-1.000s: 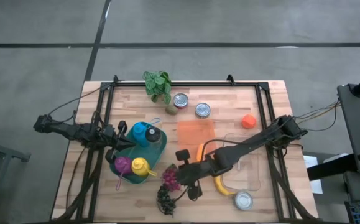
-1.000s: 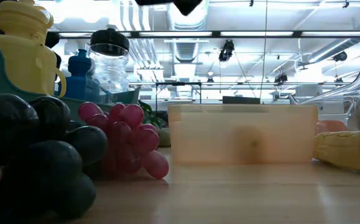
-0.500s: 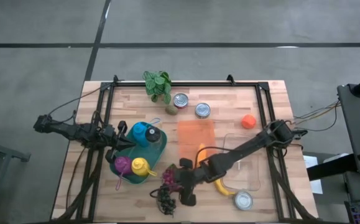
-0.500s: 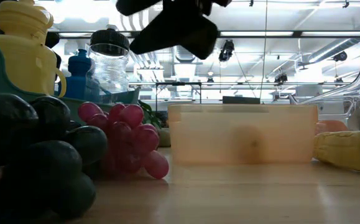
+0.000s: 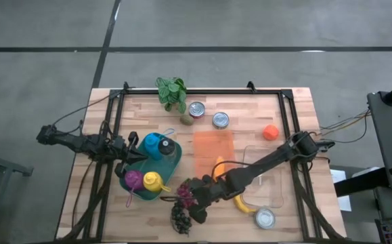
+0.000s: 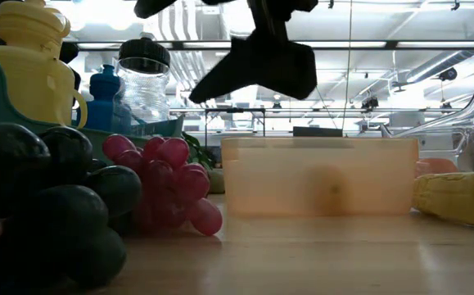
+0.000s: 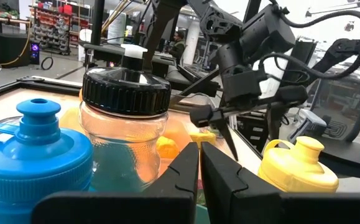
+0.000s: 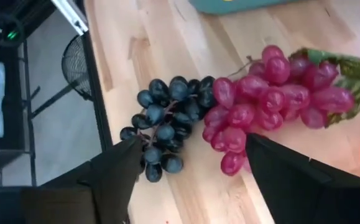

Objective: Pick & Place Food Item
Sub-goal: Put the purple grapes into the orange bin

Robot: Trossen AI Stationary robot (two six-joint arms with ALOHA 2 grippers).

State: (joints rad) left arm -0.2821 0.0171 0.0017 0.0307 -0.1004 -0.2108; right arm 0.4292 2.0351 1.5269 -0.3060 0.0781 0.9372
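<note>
Glossy red grapes, round dark grapes; right end effector spread above.

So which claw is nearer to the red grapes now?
The right claw: it hangs open just above the red grapes. The left claw is shut, farther away at the teal tray.

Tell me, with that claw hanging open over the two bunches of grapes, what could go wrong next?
The dark grapes and red grapes lie touching, so the open right gripper above them might catch both bunches, or nip a few berries and let the rest sag. The teal tray with the yellow bottle sits close beside them, so a sideways swing could bump it.
</note>
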